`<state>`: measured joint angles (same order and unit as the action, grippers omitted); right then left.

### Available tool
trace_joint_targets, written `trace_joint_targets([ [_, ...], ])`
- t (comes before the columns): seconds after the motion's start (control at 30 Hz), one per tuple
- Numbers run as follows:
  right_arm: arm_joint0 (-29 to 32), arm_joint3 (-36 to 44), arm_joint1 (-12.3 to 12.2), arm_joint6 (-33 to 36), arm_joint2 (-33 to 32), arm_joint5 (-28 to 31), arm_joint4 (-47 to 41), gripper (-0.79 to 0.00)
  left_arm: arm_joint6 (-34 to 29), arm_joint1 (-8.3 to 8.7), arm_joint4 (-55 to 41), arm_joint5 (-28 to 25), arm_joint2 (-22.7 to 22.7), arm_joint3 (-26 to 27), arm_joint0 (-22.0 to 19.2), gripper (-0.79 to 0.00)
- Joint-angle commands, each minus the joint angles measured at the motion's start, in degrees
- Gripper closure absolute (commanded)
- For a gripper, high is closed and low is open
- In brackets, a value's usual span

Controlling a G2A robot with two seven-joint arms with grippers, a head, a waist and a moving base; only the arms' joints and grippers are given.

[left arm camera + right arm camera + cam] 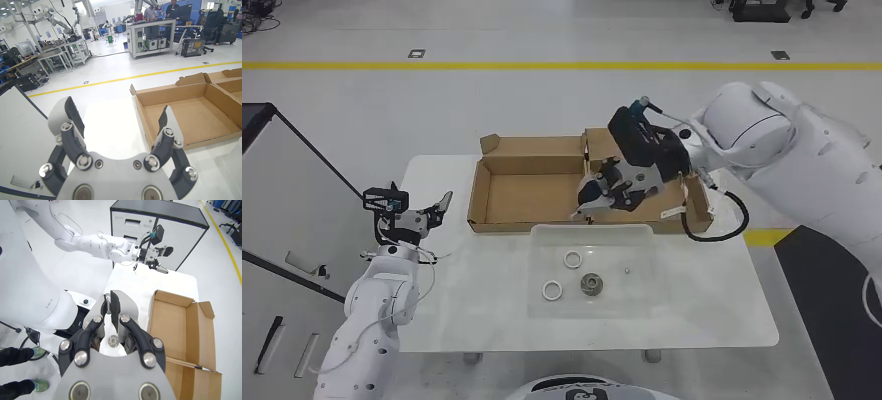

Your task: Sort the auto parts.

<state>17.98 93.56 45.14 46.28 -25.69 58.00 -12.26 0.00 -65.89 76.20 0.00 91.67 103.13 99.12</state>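
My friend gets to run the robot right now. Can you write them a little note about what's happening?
Left pincer: open, holding nothing, beside the left cardboard box.
Right pincer: shut on a bolt, above where that box meets the right cardboard box.
Clear tray: two white rings, a dark round part and a tiny piece lie inside.
Done: bolt picked up.
Left: put the bolt in a box, then sort the tray's four parts. Which box, the pictures don't say.
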Motion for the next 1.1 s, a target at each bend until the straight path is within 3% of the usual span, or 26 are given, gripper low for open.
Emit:
trace_joint_targets([
  [0.0, 0.6, 0.5, -0.6, 0.0, -1.2, 0.0, -1.7, 0.000, 0.0, 0.00, 0.0, 0.0, 0.0, 0.0, 0.0, -0.785],
  [0.6, 8.9, 7.1, -6.0, 0.0, -13.0, 0.0, -13.3, 0.000, 0.0, 0.00, 0.0, 0.0, 0.0, 0.0, 0.0, -0.785],
  [1.07, 16.9, 12.5, -4.9, 0.0, -21.5, 0.0, -27.1, 0.000, 0.0, 0.00, 0.0, 0.0, 0.0, 0.0, 0.0, -0.785],
])
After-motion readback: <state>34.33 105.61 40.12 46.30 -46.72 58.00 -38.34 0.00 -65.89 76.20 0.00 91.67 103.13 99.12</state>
